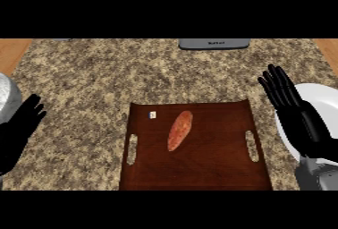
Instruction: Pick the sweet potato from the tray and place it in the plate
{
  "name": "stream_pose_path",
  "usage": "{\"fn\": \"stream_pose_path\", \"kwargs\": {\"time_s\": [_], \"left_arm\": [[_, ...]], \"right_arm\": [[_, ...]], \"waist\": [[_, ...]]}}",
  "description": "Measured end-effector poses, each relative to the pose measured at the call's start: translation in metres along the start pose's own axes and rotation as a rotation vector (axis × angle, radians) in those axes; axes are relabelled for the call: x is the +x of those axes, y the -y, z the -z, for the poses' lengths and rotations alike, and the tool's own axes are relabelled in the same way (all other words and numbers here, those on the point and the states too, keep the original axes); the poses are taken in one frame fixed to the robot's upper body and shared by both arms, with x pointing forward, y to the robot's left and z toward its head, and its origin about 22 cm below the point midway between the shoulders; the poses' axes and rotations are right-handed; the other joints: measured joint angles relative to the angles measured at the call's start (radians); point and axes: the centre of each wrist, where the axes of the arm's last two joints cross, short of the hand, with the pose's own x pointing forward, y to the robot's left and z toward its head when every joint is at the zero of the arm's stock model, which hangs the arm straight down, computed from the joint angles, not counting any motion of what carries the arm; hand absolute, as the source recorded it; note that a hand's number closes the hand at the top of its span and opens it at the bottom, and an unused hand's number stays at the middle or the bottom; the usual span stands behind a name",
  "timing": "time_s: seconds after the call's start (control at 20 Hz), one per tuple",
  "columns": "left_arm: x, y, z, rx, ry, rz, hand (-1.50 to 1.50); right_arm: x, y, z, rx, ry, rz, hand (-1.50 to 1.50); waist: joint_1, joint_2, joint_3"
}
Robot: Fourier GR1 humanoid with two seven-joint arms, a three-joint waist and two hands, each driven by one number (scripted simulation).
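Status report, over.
Both hands open: left hand at left edge, right hand over plate. Sweet potato on tray, untouched. Nothing blocking.

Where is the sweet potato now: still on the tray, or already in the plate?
Still on the tray. The sweet potato lies flat near its middle, untouched; the white plate sits at the right, partly behind the open right hand.

Soft, even light is falling across the granite counter [165, 71] — no single source is showing itself. The dark wooden tray [211, 165] is taking only a faint sheen, with no glare. The sweet potato [179, 130] is casting almost no shadow on it. The white plate [323, 103] is reading as the brightest patch, shading gently toward its rim. The black hands — left hand [20, 132], right hand [300, 120] — are swallowing light, surface detail barely showing.
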Motion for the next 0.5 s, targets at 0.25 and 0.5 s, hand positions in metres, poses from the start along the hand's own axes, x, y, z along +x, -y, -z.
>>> {"fn": "stream_pose_path", "kwargs": {"time_s": [0.25, 0.5], "left_arm": [[-0.005, 0.03, 0.002, 0.031, 0.011, 0.043, 0.0], [-0.018, 0.048, 0.003, 0.037, -0.016, 0.044, 0.0]], "right_arm": [[-0.002, -0.046, 0.026, -0.044, -0.059, 0.103, 1.5], [0.007, -0.023, 0.033, -0.011, -0.12, -0.405, 1.5]], "waist": [[0.007, -0.003, -0.025], [-0.014, -0.011, -0.054]]}}
